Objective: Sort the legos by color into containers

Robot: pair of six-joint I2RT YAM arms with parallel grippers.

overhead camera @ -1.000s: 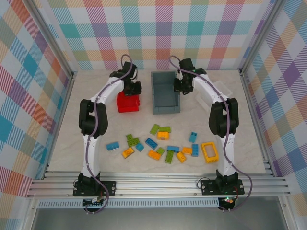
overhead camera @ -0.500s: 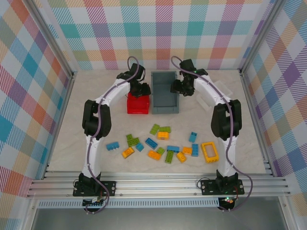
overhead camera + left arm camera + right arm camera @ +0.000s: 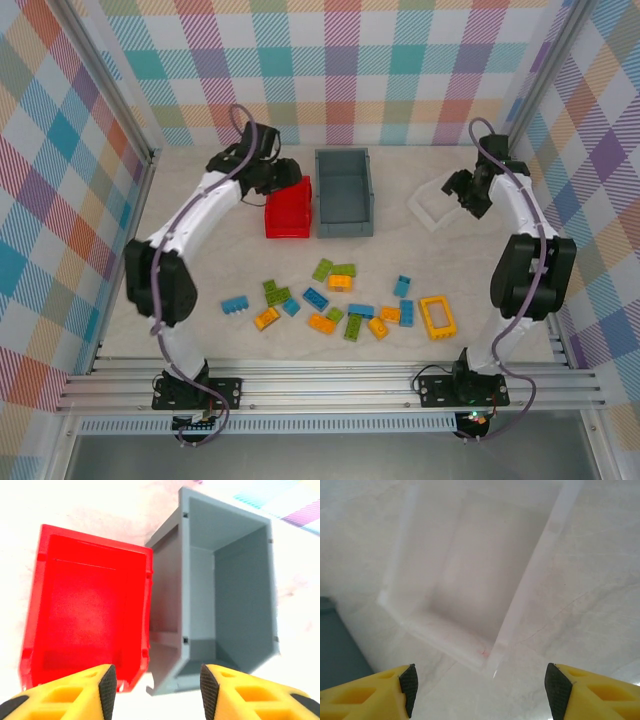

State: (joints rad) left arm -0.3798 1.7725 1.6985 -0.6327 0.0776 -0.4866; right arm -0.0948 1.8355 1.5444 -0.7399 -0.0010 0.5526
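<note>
The legos lie loose on the near half of the table: blue [image 3: 235,305], lime green [image 3: 322,268] and orange bricks, plus an orange frame piece [image 3: 437,316]. Of the containers, the red bin [image 3: 288,210] [image 3: 85,610] stands against the grey bin [image 3: 345,192] [image 3: 225,590], and both look empty. The white tray [image 3: 438,203] [image 3: 530,580] sits at the back right. My left gripper [image 3: 290,177] [image 3: 157,690] hovers open just behind the red bin, holding nothing. Open and empty too, my right gripper [image 3: 460,190] [image 3: 480,690] hangs over the tray's corner.
Checked walls and metal rails enclose the table on three sides. The grey bin's edge [image 3: 335,645] shows at the left of the right wrist view. Bare tabletop lies between the bins and the brick pile.
The red bin has slid right against the grey bin, and my left gripper has opened and drawn back from it. My right gripper has opened and swung right from the grey bin to the white tray.
</note>
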